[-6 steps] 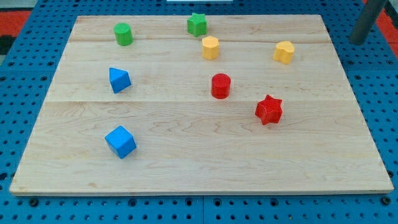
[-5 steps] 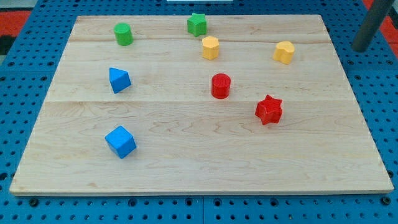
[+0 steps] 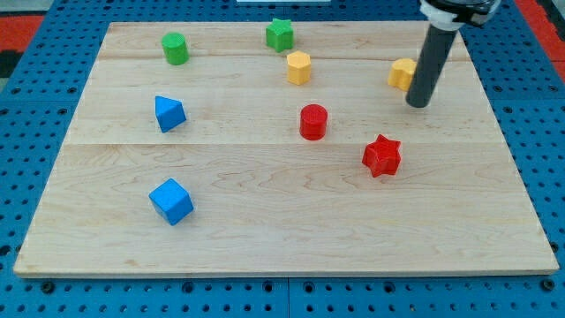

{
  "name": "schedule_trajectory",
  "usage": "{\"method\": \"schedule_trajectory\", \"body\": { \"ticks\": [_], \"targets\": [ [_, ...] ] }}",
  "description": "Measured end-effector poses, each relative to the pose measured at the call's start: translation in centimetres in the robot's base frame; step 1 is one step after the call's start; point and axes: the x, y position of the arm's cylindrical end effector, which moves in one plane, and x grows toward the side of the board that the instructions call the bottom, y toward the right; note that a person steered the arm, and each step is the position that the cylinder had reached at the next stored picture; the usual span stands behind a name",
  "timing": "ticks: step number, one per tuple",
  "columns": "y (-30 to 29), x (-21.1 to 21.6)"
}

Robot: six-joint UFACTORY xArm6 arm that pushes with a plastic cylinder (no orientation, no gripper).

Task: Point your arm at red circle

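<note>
The red circle (image 3: 312, 121) stands near the middle of the wooden board (image 3: 265, 221). My tip (image 3: 418, 103) is at the lower end of the dark rod, on the board to the view's right of the red circle and a good way from it. The tip is just below and to the right of the yellow block (image 3: 402, 73), partly covering it. The red star (image 3: 381, 155) lies below and to the left of the tip.
A yellow hexagon (image 3: 298, 67) and a green star (image 3: 280, 34) sit near the view's top. A green cylinder (image 3: 175, 48) is at the top left. A blue triangle (image 3: 169, 113) and a blue cube (image 3: 170, 200) are on the left.
The rod has moved from off the board at the view's top right down and left onto the board, beside the yellow block. No block has moved.
</note>
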Motion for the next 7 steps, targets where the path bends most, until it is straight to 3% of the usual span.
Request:
{"method": "schedule_trajectory", "body": {
  "ticks": [2,7],
  "targets": [
    [-1.4,0.1],
    [-16.5,-0.2]
  ]
}}
